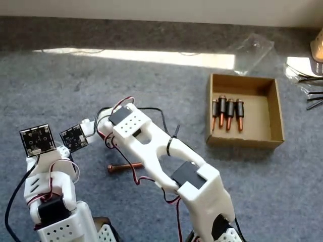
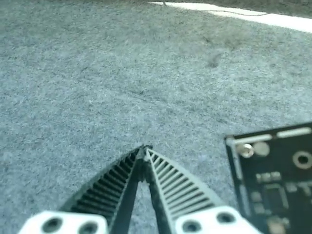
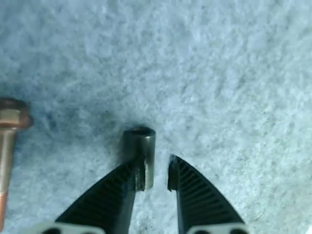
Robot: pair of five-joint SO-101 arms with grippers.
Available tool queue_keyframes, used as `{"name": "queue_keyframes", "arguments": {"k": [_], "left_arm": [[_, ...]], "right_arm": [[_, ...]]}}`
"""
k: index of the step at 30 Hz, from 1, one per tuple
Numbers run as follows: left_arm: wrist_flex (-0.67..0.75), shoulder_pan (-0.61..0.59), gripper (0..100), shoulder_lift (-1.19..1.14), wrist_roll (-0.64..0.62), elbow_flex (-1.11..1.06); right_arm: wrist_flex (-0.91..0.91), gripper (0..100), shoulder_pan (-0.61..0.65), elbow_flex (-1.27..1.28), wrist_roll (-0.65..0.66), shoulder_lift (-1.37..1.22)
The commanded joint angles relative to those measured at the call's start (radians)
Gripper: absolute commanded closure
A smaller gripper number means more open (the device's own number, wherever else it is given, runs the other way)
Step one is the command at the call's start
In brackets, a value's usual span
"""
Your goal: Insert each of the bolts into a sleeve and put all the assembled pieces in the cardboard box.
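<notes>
High view: arm overlaps bolt's end.

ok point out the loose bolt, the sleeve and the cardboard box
loose bolt [image 1: 122,167], high view, middle of its shank
sleeve [image 3: 144,152], right wrist view, its side wall below the open end
cardboard box [image 1: 245,141], high view, its near wall

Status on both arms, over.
Left gripper shut, empty. Right gripper open, straddling sleeve; bolt lies beside. Four assembled pieces in cardboard box.
</notes>
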State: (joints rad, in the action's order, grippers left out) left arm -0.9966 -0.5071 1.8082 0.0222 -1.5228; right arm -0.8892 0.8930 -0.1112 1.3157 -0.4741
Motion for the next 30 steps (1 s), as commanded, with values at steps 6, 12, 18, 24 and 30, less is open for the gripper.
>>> {"name": "queue_keyframes", "arguments": {"k": [6, 12, 18, 24, 30], "left_arm": [[-0.003, 0.001, 99, 0.01, 0.005, 0.03], [-0.002, 0.001, 99, 0.01, 0.005, 0.03], [-0.002, 0.001, 99, 0.01, 0.005, 0.028], [-0.002, 0.001, 99, 0.01, 0.005, 0.028], [-0.002, 0.001, 99, 0.01, 0.005, 0.028]], "right_arm": [[0.016, 92.5, 0.016, -0.082, 0.003, -0.137], [0.015, 92.5, 0.016, -0.142, -0.121, -0.14], [0.015, 92.5, 0.013, -0.202, -0.126, -0.14], [0.015, 92.5, -0.028, -0.334, -0.275, -0.139], [-0.162, 92.4, -0.044, -0.484, -0.313, -0.139]]}}
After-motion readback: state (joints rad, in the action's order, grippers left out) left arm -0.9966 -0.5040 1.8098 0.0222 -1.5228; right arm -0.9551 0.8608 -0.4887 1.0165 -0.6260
